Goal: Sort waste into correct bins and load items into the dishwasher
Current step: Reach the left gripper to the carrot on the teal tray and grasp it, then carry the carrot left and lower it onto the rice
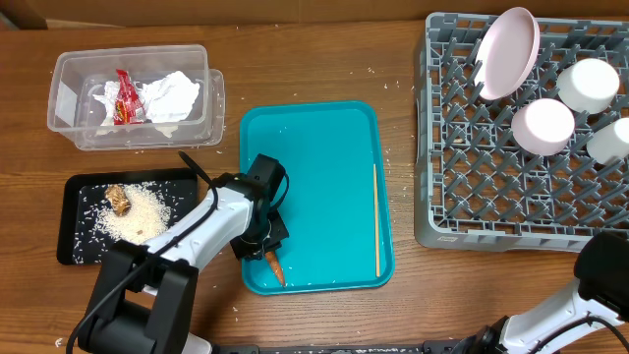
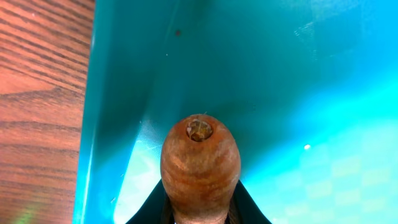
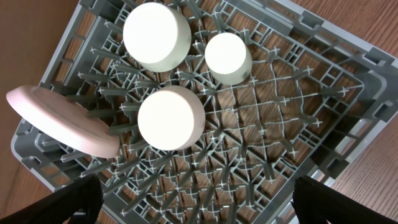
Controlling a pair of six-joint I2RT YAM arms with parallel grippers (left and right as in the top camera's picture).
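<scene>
The left arm's fingers (image 2: 149, 214) look clamped on the fat stem end of the small orange carrot (image 2: 200, 165), one dark pad hugging each side and the thin tip poking out. It's a stiff, light little thing, but it's round, tapered and smooth, so it'll probably want to squirt or twist out of a pinch. Grabbing nearer the thick middle looks safer than the skinny tip. The carrot sits at the 7 o'clock corner of the teal tray (image 1: 324, 177), right by the rim, and that glossy plastic won't do much to stop it rolling. The thin wooden stick (image 1: 375, 221) lies along the tray's 3 o'clock edge, well apart. At 9 o'clock on the wooden desk (image 1: 324, 59) is the black tray (image 1: 69, 221) with the rice (image 1: 142, 211) and brown lump (image 1: 120, 200), which looks like where the carrot belongs. At 11 o'clock the clear tub (image 1: 64, 98) holds the red wrapper (image 1: 125, 96) and tissue (image 1: 172, 96). Over at 3 o'clock the right gripper (image 3: 198, 186) hangs above the grey dish rack (image 1: 491, 187), fingers spread wide and holding nothing. There's plenty of room between everything.
</scene>
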